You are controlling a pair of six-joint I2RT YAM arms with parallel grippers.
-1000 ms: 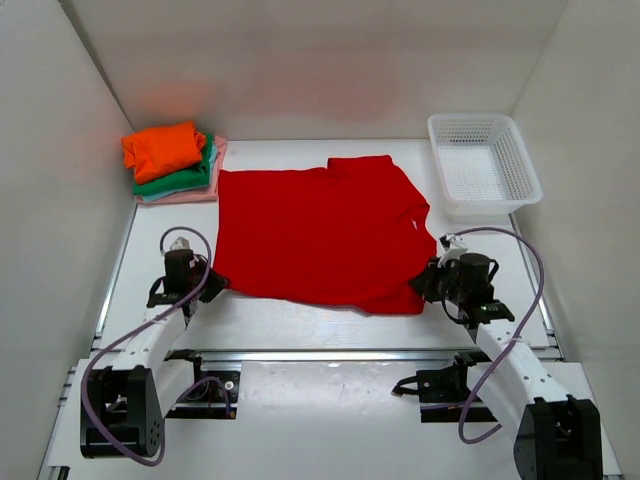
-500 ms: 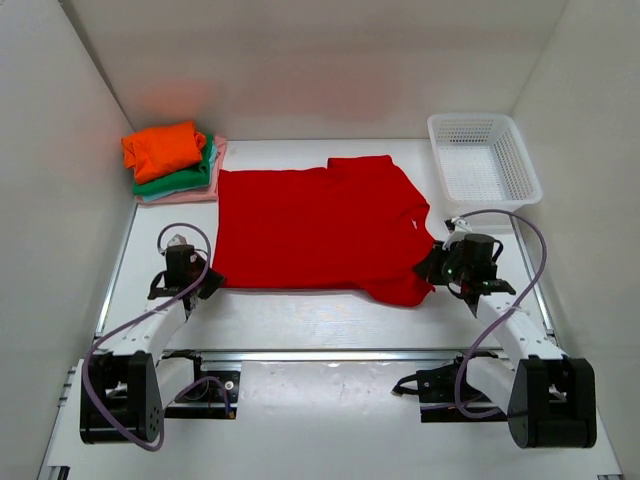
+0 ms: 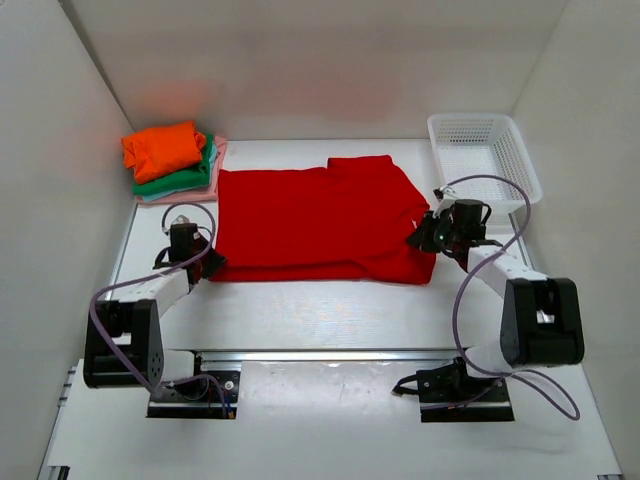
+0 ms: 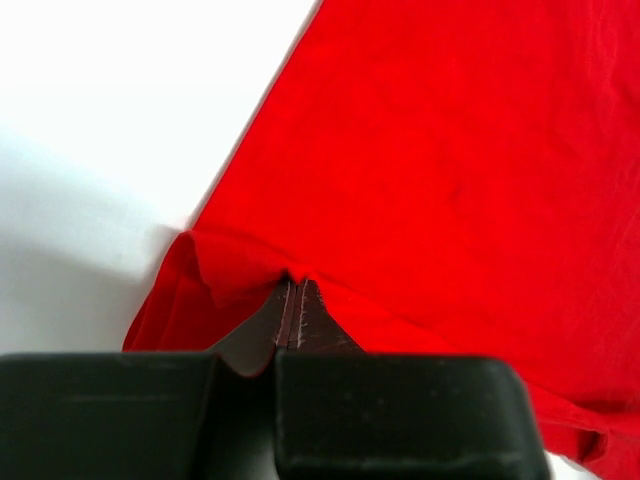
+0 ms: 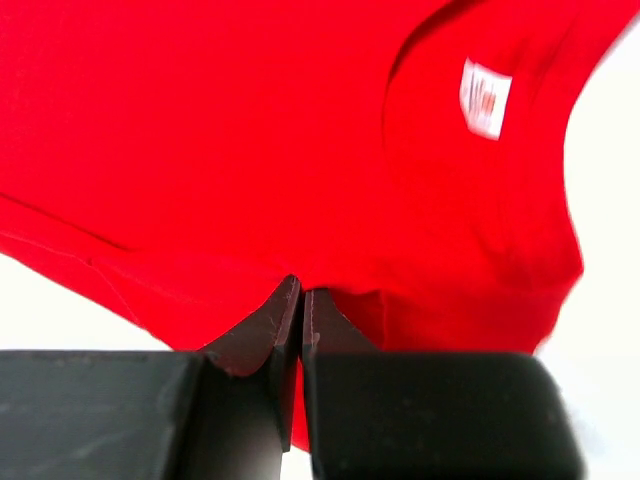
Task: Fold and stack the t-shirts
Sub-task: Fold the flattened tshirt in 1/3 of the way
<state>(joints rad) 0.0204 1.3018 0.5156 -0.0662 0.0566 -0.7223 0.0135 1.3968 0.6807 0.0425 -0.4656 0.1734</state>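
Pinching the red t-shirt (image 3: 310,215) by its near edge, my left claw (image 4: 297,295) and right claw (image 5: 301,295) both clamped tight on cloth | shirt lies mid-tabletop (image 3: 330,310), folded stack (image 3: 172,160) far left | risk: thin pinch slips, or my uneven pull skews the fold

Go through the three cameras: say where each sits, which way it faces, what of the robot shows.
Top external: above and behind the arms, facing down at the table; shows both arms, the red t-shirt, folded stack, white basket.
Left wrist: on the left arm, facing along the left gripper, shut on the shirt's edge.
Right wrist: on the right arm, facing along the right gripper, shut on the shirt's edge, its white label beyond.
Shared: both wrist views show the red t-shirt.
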